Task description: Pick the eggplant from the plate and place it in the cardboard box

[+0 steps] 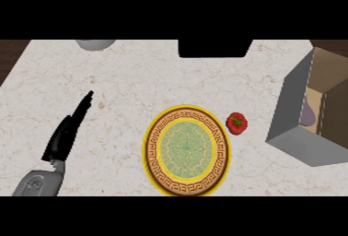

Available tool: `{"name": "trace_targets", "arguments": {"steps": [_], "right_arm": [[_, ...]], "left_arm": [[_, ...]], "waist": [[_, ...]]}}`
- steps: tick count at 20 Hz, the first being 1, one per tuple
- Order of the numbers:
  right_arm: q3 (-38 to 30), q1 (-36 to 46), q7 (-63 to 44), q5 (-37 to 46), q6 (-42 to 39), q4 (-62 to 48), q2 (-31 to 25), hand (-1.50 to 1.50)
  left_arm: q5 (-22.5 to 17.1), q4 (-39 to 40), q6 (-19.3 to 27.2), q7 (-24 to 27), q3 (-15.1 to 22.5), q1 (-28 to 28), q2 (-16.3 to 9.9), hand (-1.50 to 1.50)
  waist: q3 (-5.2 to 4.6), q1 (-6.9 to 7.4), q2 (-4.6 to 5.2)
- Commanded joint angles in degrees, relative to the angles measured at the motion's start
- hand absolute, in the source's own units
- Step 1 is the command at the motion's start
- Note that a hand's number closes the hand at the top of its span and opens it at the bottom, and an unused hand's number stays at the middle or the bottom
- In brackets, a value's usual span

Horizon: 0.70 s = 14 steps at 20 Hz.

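At your seven o'clock the black left hand [66, 131] rests with fingers straight, holding nothing. The round gold-rimmed patterned plate [155, 152] lies bare at centre — a small red pepper [236, 123] just beside it. At three o'clock, the pale purple eggplant [308, 114] lies inside the open cardboard box [296, 138].

A tomato [236, 123] lies between plate [153, 138] and cardboard box [299, 133], eggplant [308, 113] seemingly inside.

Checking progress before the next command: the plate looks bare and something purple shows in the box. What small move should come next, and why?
Probably none beyond keeping the left hand resting, open, at the view's left. The plate holds nothing, and a purplish shape, likely the eggplant, lies inside the cardboard box. The right hand is out of view. A red pepper sits beside the plate.
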<state>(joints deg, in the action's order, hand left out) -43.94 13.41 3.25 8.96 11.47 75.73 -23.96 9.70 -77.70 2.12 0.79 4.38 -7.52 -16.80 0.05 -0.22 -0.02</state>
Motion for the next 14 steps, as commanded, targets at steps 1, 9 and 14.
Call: {"name": "trace_targets", "arguments": {"steps": [1,9,14], "right_arm": [[-4.3,-2.8,8.5,-4.6,-0.3,-4.6,-1.3,-1.50],[-7.9,-6.2,16.5,-11.7,-6.0,-16.6,-9.0,-1.50],[-9.6,-9.5,25.4,-12.0,-9.7,-25.9,-12.2,-1.50]], "left_arm": [[0.3,4.9,-1.2,3.2,-1.8,-2.1,-0.1,0.00],[1.9,1.5,-1.6,3.2,-2.6,0.9,1.3,0.00],[1.4,-2.9,-2.5,-1.4,-2.7,0.8,1.5,0.00]], "waist": [[-0.03,-0.09,0.08],[-0.04,0.21,0.00],[0.00,0.35,0.00]]}}
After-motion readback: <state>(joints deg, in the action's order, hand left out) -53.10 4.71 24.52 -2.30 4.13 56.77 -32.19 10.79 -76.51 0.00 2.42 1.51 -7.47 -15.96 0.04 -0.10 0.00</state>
